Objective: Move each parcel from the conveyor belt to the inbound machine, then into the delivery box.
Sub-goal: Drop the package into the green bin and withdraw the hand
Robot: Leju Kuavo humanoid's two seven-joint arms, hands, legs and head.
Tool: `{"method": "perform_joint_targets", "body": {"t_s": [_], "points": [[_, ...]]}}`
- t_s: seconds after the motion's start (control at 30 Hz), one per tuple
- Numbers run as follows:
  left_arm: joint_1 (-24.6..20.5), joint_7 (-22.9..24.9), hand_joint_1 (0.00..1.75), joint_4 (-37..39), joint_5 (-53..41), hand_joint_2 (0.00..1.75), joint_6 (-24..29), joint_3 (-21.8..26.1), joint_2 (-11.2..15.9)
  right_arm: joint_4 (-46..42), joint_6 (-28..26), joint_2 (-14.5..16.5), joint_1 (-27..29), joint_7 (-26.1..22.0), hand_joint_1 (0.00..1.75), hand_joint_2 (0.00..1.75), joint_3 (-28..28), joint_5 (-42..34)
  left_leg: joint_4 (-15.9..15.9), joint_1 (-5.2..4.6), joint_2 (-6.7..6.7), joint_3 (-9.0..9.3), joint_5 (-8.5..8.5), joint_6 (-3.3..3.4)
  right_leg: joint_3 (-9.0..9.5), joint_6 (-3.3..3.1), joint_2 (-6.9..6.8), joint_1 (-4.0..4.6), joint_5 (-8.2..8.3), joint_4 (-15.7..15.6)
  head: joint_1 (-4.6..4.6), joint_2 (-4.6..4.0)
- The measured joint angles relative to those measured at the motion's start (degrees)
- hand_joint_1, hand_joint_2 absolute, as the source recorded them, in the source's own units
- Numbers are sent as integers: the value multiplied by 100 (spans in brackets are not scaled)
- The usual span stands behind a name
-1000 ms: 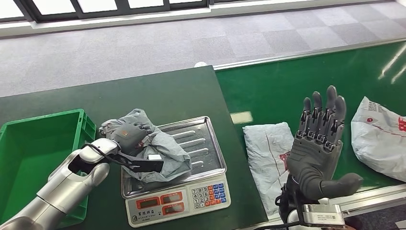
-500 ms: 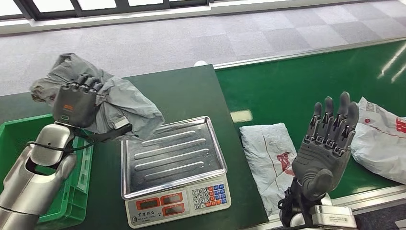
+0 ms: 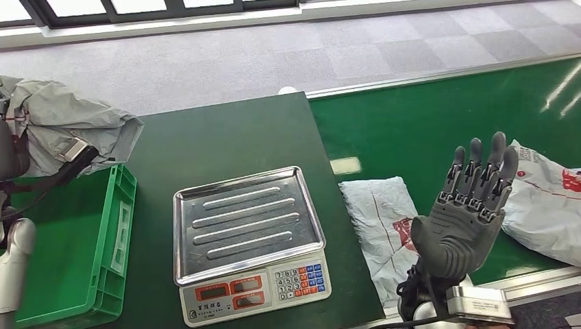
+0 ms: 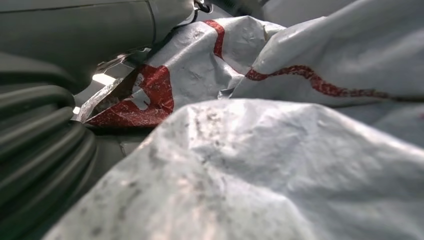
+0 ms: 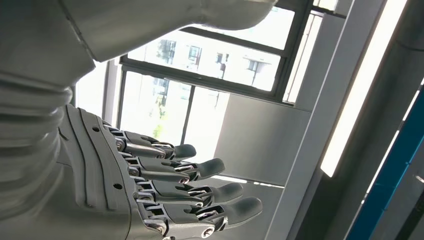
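Note:
My left hand (image 3: pixel 10 161), at the far left edge of the head view, holds a crumpled grey parcel (image 3: pixel 65 130) in the air above the green delivery box (image 3: pixel 109 226). The same grey parcel (image 4: pixel 280 165) with red markings is close up in the left wrist view. The scale's steel tray (image 3: pixel 246 219) is bare. My right hand (image 3: pixel 469 205) is raised with straight, spread fingers and nothing in it, above the belt's near edge. Two light parcels lie on the green conveyor belt (image 3: pixel 425 116): one (image 3: pixel 380 219) beside my right hand, another (image 3: pixel 548 199) at the right edge.
The scale (image 3: pixel 253 281) with its keypad stands on the dark green table (image 3: pixel 233 137) between the box and the belt. Grey carpet floor lies beyond the table. The right wrist view looks up at windows behind my right hand (image 5: pixel 165 185).
My left hand lifted the grey parcel off the scale tray and carried it left, over the green box. My right hand drifted slightly right, still open.

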Motion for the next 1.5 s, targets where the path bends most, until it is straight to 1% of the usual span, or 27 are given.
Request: {"method": "perform_joint_targets", "body": {"t_s": [0.2, 0.37, 0.5, 0.6, 0.87, 1.0, 1.07, 1.1, 1.13, 1.2, 1.27, 1.33, 1.4, 1.47, 1.5], "points": [[461, 129, 175, 412, 6, 175, -187, 573, -58, 2, -9, -31, 117, -106, 0, 175, 0, -19, 0, -1, 2, -1, -3, 0, -3, 0, 0, 0, -3, -1, 0, -1], [1122, 140, 175, 674, 298, 175, -404, 869, -252, 3, 76, -95, 169, -116, 0, 175, 0, -31, 0, -1, 9, -1, -10, 2, -8, 2, 6, 0, -7, -2, 0, -1], [1560, 90, 0, 739, 485, 0, -446, 948, -387, 26, 139, -140, 166, -105, 0, 175, 0, -60, 0, -2, 6, -3, -14, 6, -7, 5, 4, 1, -13, -3, 0, -1], [1686, 79, 0, 739, 446, 0, -516, 954, -461, 40, 123, -166, 166, -72, 0, 175, 0, -9, 0, -1, 4, -3, -18, 7, -6, 8, 3, 0, -16, -4, 0, -1], [1700, 140, 0, 674, 384, 0, -610, 952, -594, 61, 89, -231, 168, 7, 0, 175, 0, 111, 0, -1, 5, -3, -19, 6, -6, 8, 2, 0, -16, -3, 0, -1], [1700, 142, 0, 669, 401, 0, -606, 952, -626, 61, 88, -244, 168, 22, 0, 0, 0, 122, 0, -1, 5, -3, -19, 6, -6, 8, 2, 0, -16, -3, 0, -1], [1700, 65, 0, 649, 646, 0, -567, 952, -644, 63, 63, -254, 169, 113, 0, 0, 0, 241, 0, -1, 5, -2, -19, 6, -7, 8, 2, 1, -16, -3, 0, -1], [1700, -29, 0, 611, 950, 0, -540, 952, -662, 69, 24, -267, 172, 202, 0, 0, -2, 377, 0, -2, 4, -2, -19, 6, -7, 8, 2, 1, -16, -4, 1, -1], [1699, -162, 0, 552, 1373, 0, -522, 952, -689, 78, -30, -286, 175, 312, 0, 0, -6, 566, 0, -2, 4, -2, -19, 6, -7, 8, 2, 1, -16, -4, 1, -1], [1700, -471, 0, 337, 2509, 0, -558, 938, -770, 110, -162, -356, 183, 555, 0, 0, -35, 1090, 0, -2, 4, -2, -20, 6, -6, 8, 3, 1, -16, -5, 1, -1], [1701, -662, 0, 80, 3357, 0, -629, 911, -858, 147, -248, -442, 192, 724, 0, 87, -81, 1488, 0, -2, 6, -2, -22, 7, -7, 8, 3, 1, -16, -6, 1, -1], [1704, -707, 0, -117, 3599, 0, -664, 897, -922, 179, -275, -507, 203, 779, 0, 175, -125, 1597, 0, -2, 7, -2, -24, 6, -8, 9, 3, 1, -17, -6, 1, -1], [1732, -814, 0, -259, 3888, 0, -722, 897, -968, 210, -257, -563, 210, 990, 0, 87, -162, 1875, 0, -1, 8, -2, -26, 5, -9, 10, 4, 1, -18, -6, 1, -1], [1843, -1075, 0, -468, 4842, 0, -825, 877, -1022, 285, -185, -669, 209, 1525, 0, 0, -208, 2679, 0, -2, 13, -1, -31, 8, -9, 13, 5, 1, -20, -7, 0, -1], [1919, -1223, 0, -598, 5481, 0, -852, 848, -1050, 351, -138, -760, 193, 1808, 0, 0, -240, 3140, 0, -2, 15, -1, -34, 9, -8, 14, 6, 1, -21, -9, 0, -1]]}}
